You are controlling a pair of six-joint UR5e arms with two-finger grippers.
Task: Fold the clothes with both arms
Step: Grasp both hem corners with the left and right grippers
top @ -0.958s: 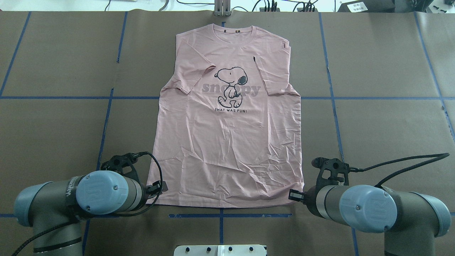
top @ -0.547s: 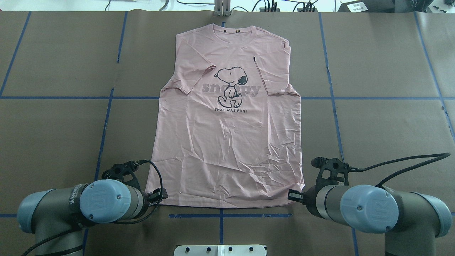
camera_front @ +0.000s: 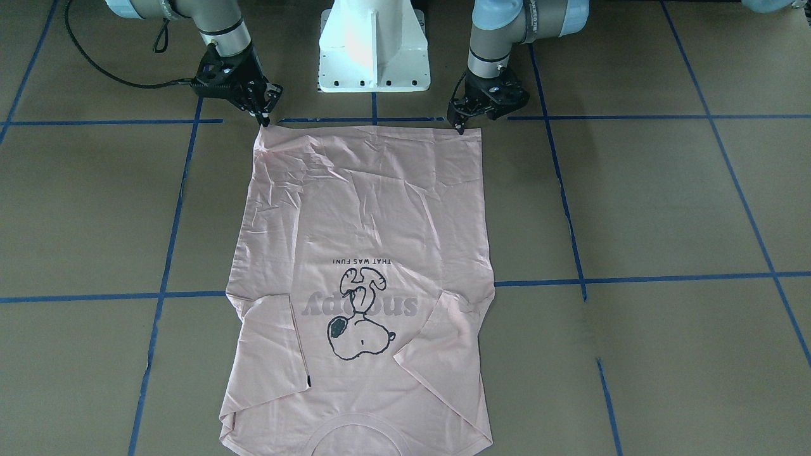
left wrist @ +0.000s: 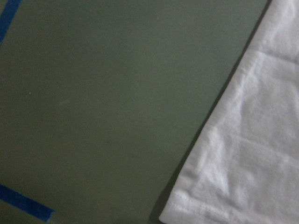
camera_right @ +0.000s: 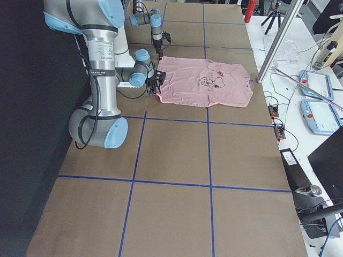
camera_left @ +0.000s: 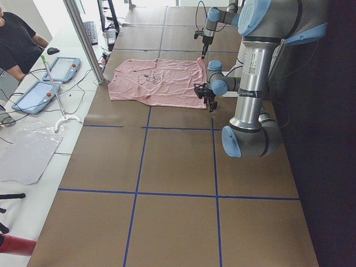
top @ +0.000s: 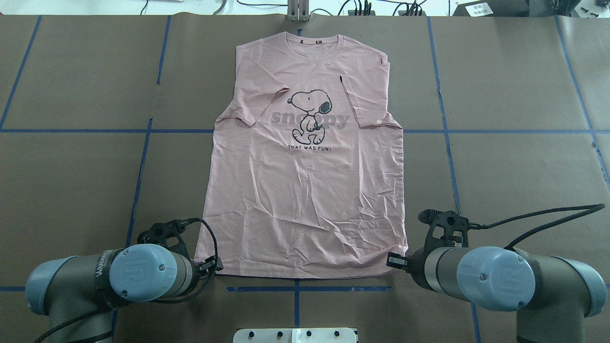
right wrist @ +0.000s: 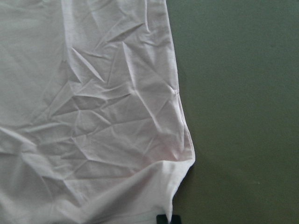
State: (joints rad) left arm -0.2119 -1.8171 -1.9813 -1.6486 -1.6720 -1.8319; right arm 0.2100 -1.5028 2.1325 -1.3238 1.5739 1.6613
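Note:
The pale pink T-shirt (top: 305,200) lies flat and front up, collar away from me, both sleeves folded in beside the Snoopy print (camera_front: 358,316). My left gripper (top: 213,265) is down at the hem's left corner (camera_front: 457,126), with only cloth (left wrist: 252,140) and table in its wrist view. My right gripper (top: 391,261) sits at the wrinkled right hem corner (camera_front: 262,120), and two black fingertips pinch the hem there. The left wrist view doesn't show how that pair of jaws stands or whether it pinches any cloth.
Brown paper with blue tape lines (top: 295,288) covers the table. The white pedestal base (camera_front: 374,50) stands between the arms, just behind the hem. A metal post (top: 298,9) rises beyond the collar. A person (camera_left: 16,39) and tablets (camera_left: 61,67) are at a side bench.
My left gripper has slid back along the shirt's left edge toward the hem corner and the base. The right gripper and the shirt have stayed put.

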